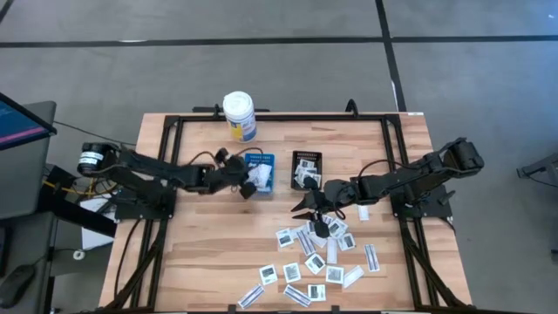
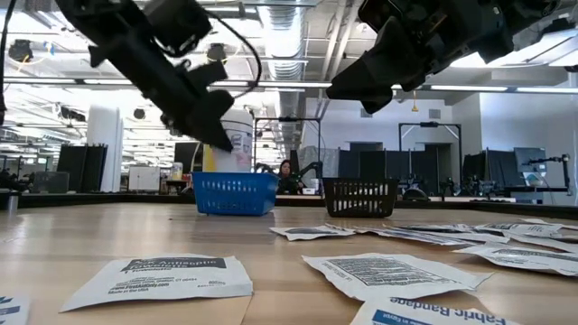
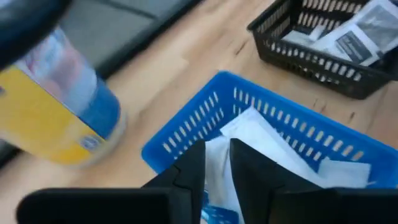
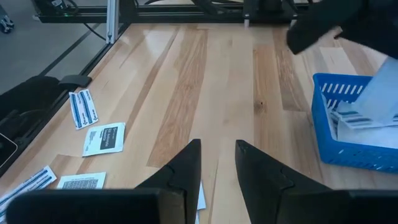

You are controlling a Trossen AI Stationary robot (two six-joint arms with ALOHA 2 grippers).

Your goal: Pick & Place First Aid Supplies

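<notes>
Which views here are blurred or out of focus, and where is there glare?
Left wrist view: the white bottle with its yellow label is smeared by blur, the blue tray soft. Low view: the nearest packets are out of focus, ceiling lights glare behind the arms. High view: evenly lit, sharp.

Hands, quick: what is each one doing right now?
Left hand: over the blue tray, fingers parted around a white packet; grip cannot be told.
Right hand: open, empty, above the table.
</notes>
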